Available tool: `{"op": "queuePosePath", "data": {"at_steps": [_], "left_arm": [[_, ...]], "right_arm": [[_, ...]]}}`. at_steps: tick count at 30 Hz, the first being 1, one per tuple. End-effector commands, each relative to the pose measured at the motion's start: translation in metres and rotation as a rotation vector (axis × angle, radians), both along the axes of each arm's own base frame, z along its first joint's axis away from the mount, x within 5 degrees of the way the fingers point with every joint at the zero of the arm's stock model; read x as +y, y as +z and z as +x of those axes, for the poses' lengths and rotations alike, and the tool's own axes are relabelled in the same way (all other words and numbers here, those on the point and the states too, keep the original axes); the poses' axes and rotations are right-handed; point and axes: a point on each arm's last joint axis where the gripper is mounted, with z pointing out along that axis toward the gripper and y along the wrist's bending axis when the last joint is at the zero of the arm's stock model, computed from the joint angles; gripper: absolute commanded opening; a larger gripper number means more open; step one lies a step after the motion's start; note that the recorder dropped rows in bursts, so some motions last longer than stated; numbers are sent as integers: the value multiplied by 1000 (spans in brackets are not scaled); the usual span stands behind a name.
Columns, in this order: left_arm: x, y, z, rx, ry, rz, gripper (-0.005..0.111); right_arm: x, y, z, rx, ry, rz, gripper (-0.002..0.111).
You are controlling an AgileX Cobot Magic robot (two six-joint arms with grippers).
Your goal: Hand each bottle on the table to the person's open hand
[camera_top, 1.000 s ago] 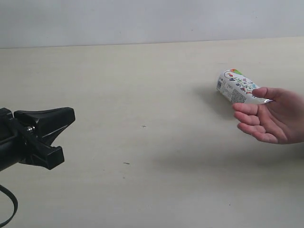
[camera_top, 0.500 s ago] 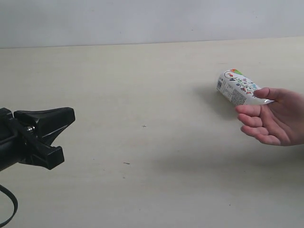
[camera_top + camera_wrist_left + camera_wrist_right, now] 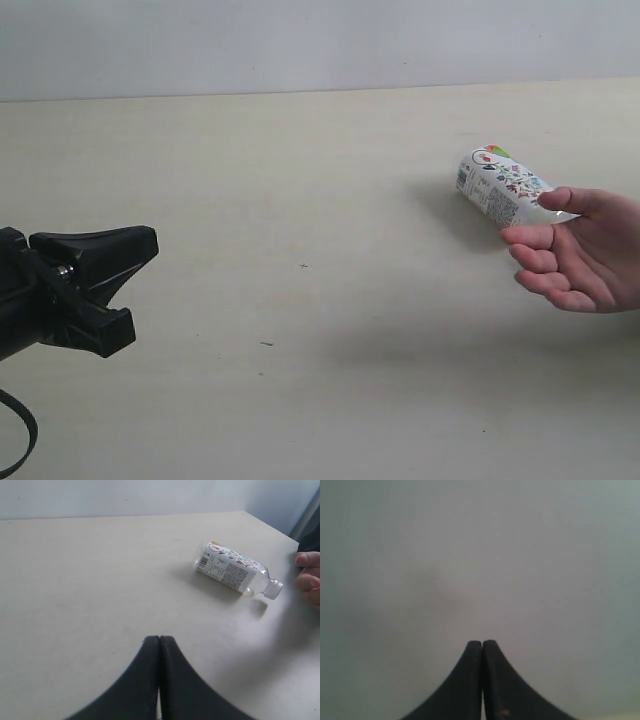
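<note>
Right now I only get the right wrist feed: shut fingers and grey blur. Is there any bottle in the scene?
Observer: Yes, one bottle lies on its side on the table.
Operator: Is anyone there to take it?
Observer: The person's hand is out, palm open, at the bottle's neck end. The left wrist view shows a gap between hand and bottle, so it isn't holding it.
Operator: Where's the left gripper?
Observer: The left gripper is shut and empty. In the exterior view it sits at the left, well clear of the bottle.
</note>
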Motion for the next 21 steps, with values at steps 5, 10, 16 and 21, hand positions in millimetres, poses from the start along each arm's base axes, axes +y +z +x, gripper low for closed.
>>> {"op": "queuePosePath", "data": {"at_steps": [5, 10, 16, 21], "left_arm": [[1, 1, -1, -5, 2, -6, 0], [1, 1, -1, -5, 2, -6, 0], [1, 1, -1, -6, 1, -4, 0], [1, 1, -1, -6, 1, -4, 0]], "right_arm": [[21, -48, 141, 571, 245, -25, 0], [16, -75, 185, 935, 189, -204, 0], [10, -103, 210, 1295, 210, -377, 2], [19, -125, 230, 1349, 361, -427, 29]]}}
